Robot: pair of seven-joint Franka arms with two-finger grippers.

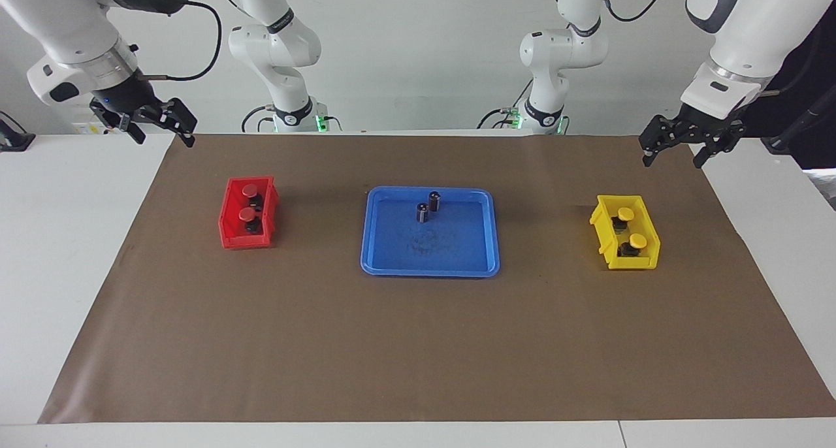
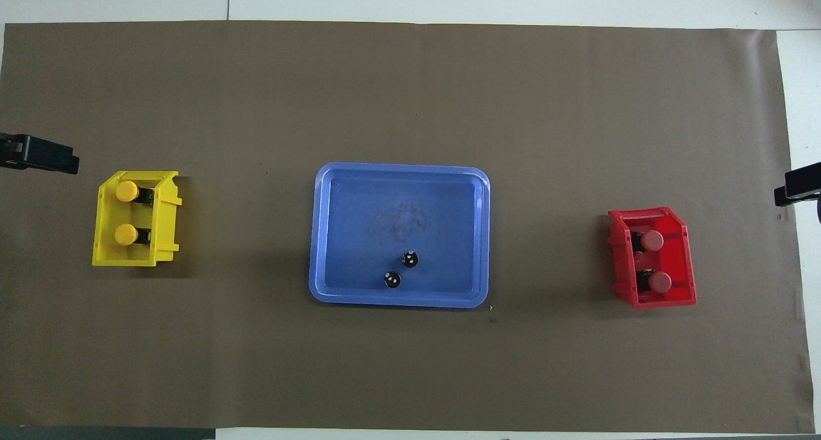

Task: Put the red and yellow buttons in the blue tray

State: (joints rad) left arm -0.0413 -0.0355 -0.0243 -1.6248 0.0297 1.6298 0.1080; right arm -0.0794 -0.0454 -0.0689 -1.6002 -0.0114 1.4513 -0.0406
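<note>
Two red buttons [image 1: 250, 190] [image 1: 247, 213] lie in the small red bin [image 1: 228, 229] toward the right arm's end of the table. Two yellow buttons [image 1: 626, 213] [image 1: 637, 241] lie in the small yellow bin [image 1: 604, 219] toward the left arm's end. The blue tray [image 1: 457, 245] sits between the bins at mid-table. My right gripper [image 1: 165, 139] hangs open and empty by the middle of the mat's short edge, apart from the red bin. My left gripper [image 1: 673, 160] hangs open and empty by the middle of the mat's other short edge, apart from the yellow bin.
Two small dark cylinders [image 1: 435, 201] [image 1: 423, 212] stand upright in the tray's part nearest the robots. A brown mat [image 1: 418, 343] covers most of the white table [image 1: 65, 239]. Two more white arms stand at the table's robot end.
</note>
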